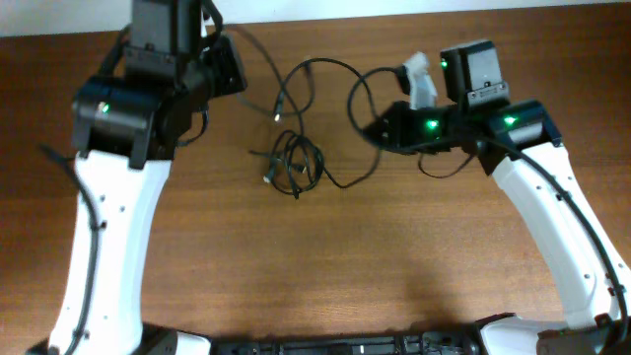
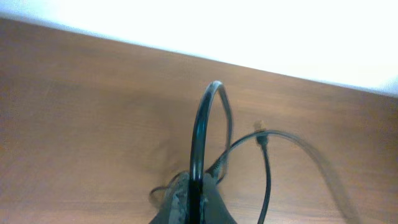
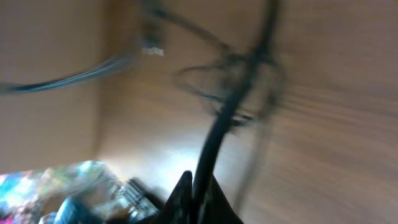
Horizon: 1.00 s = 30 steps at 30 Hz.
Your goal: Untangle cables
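From above, the thin black cables (image 1: 294,166) lie knotted on the table (image 1: 325,266), between the arms. Left wrist: the left hand (image 2: 194,190) pinches one cable loop. Right wrist: the right hand (image 3: 198,190) pinches another strand. They look light and floppy, so it is best to grab them away from the knot.

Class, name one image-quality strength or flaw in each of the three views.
Overhead: evenly lit, but moving arms and lifted cables blurred. Left wrist: top blown out white beyond the table; far loops soft. Right wrist: motion blur smears everything.
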Motion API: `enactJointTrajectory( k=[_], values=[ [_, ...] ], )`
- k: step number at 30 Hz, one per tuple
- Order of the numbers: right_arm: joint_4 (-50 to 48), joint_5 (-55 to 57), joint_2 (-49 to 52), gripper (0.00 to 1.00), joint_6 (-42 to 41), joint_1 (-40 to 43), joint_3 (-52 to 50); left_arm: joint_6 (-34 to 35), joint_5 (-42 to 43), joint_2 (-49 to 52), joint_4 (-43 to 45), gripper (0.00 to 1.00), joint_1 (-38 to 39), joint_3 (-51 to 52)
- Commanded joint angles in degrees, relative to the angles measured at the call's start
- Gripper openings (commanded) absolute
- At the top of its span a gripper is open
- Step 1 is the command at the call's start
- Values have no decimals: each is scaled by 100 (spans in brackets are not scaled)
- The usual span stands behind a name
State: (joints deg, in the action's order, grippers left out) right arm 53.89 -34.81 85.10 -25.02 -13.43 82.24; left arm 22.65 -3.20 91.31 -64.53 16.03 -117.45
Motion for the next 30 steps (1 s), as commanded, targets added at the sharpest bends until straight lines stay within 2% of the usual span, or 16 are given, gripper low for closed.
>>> enactJointTrajectory(
  k=[1, 4, 6, 13, 16, 19, 25, 26, 29, 30],
  values=[
    [658, 2083, 66, 4, -105, 70, 4, -190, 737, -887, 662, 0, -22, -188],
    [1032, 2811, 131, 4, -308, 70, 4, -197, 723, -1331, 1443, 0, -24, -188],
    [1067, 2865, 179, 4, -321, 70, -4, -214, 658, -1482, 1875, 0, -24, -188],
    [1088, 2868, 313, 4, -573, 70, -225, -398, 643, -1823, 4201, 0, -24, -188],
    [1088, 2868, 341, 4, -575, 70, -317, -501, 501, -1803, 4876, 0, -24, -186],
    [1086, 2868, 341, 4, -573, 70, -402, -505, -203, -1792, 4830, 0, -24, -186],
    [1012, 2868, 341, 5, -573, 70, -448, -605, -1421, -1456, 3738, 0, -24, -186],
    [997, 2868, 341, 16, -573, 70, -448, -608, -1539, -1370, 3668, 0, -24, -186],
    [1003, 2865, 341, 85, -573, 70, -448, -804, -1679, -1045, 3622, 0, -94, -186],
    [1008, 2863, 341, 91, -573, 70, -448, -824, -1674, -911, 3641, 0, -155, -186]
  ],
)
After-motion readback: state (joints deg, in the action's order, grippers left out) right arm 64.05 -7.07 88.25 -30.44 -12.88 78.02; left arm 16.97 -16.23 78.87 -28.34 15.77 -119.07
